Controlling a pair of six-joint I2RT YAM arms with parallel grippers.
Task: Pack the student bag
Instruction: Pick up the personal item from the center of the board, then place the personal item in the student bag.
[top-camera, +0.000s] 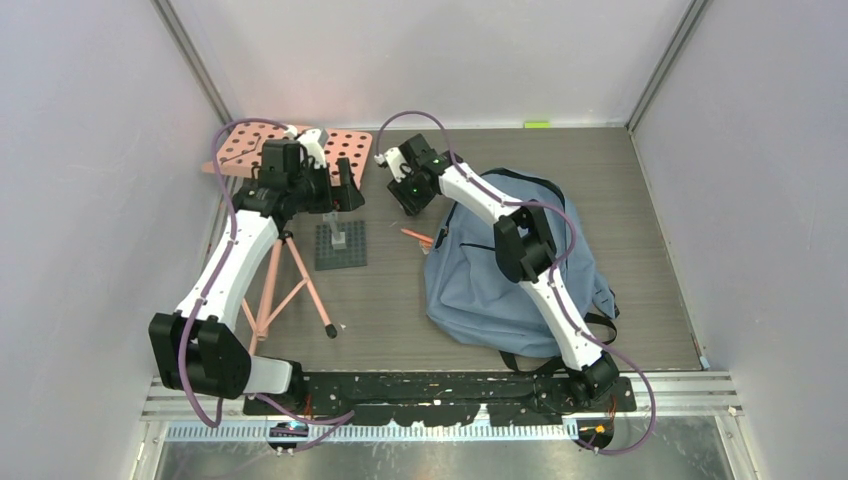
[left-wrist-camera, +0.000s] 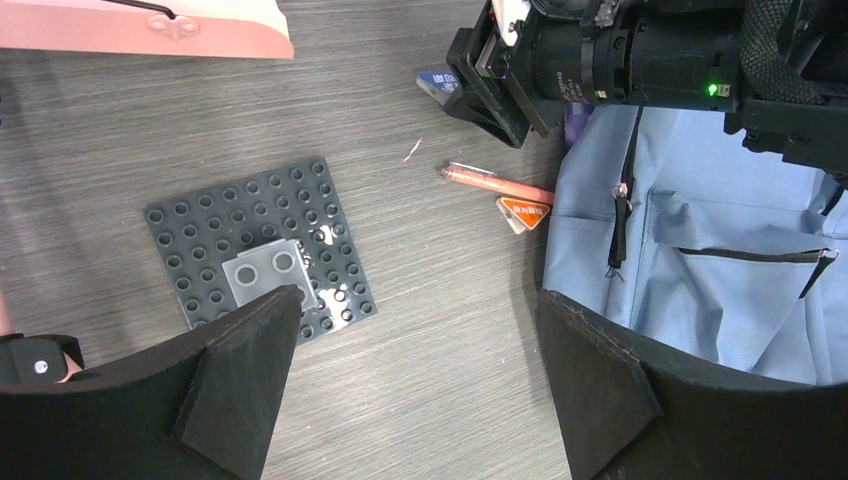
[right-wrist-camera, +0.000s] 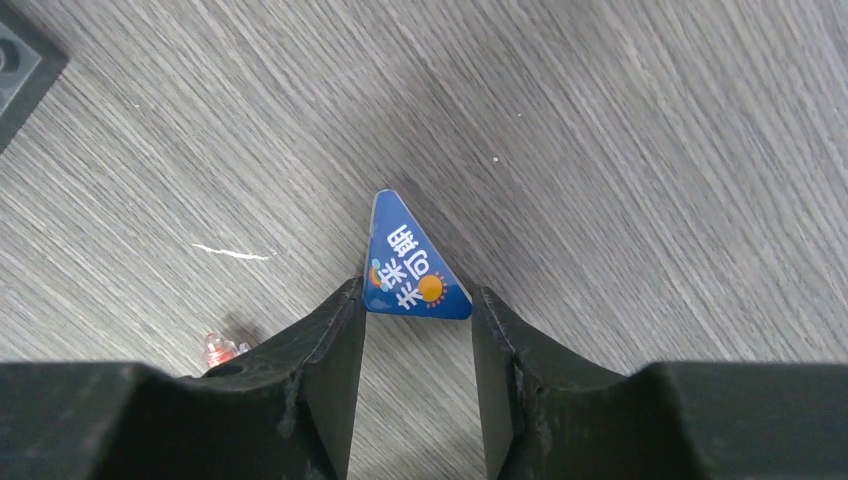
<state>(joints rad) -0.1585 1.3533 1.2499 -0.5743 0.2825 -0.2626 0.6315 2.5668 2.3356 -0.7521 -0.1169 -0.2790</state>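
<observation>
The student bag (top-camera: 480, 285), a blue-grey backpack, lies flat at the right of the table, and its front pocket zipper shows in the left wrist view (left-wrist-camera: 720, 290). My right gripper (top-camera: 408, 198) reaches past the bag's top left corner. Its two fingertips (right-wrist-camera: 418, 300) press on both base corners of a small blue triangular piece with white writing (right-wrist-camera: 410, 265) that lies on the table. My left gripper (top-camera: 332, 190) hovers open (left-wrist-camera: 415, 310) above the table near the far edge of a grey studded plate, holding nothing.
An orange-pink pen (left-wrist-camera: 500, 185) and an orange triangular piece (left-wrist-camera: 523, 212) lie beside the bag's left edge. The grey studded plate (left-wrist-camera: 260, 255) carries a clear brick (left-wrist-camera: 268, 277). A pink pegboard (top-camera: 290, 150) and a pink tripod (top-camera: 290, 290) stand at the left.
</observation>
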